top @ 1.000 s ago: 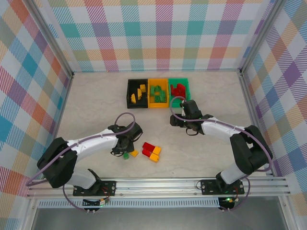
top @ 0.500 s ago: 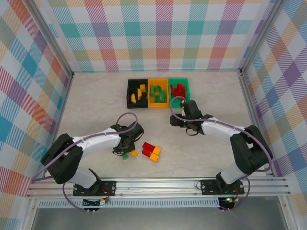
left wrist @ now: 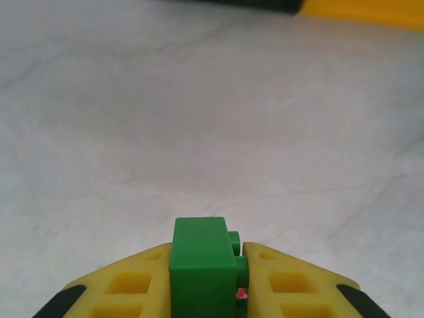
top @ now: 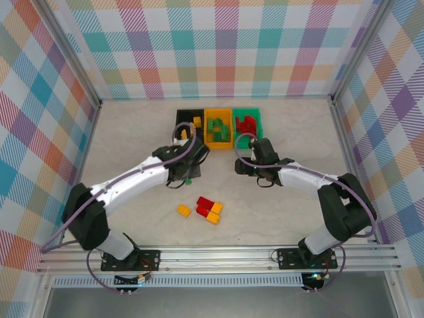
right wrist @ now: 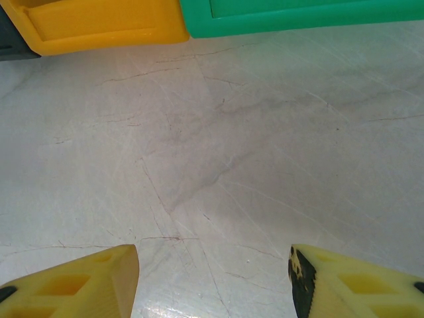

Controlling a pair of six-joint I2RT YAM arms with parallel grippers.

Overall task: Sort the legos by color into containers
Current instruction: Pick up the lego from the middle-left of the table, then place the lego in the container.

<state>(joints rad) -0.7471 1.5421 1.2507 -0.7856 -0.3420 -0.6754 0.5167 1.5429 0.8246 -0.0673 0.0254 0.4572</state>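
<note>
Clamping a green brick (left wrist: 202,262), the left jaws hang over bare tabletop (left wrist: 199,119) near the black bin (top: 180,114). Right jaws gape empty before the orange bin (right wrist: 99,23) and green bin (right wrist: 298,13). Loose red and yellow bricks (top: 209,209) lie nearer the arm bases.

Robotics lab test cell, not a lived-in room. Marbled desk (top: 132,139) boxed in on three sides by plaid-printed panels (top: 225,46) on aluminium posts (top: 67,52). Cabled left arm (top: 132,189) and right arm (top: 311,182) bolted to a slotted rail (top: 218,255) at the near edge. Staged props: coloured containers (top: 218,146), loose legos (top: 208,209).
</note>
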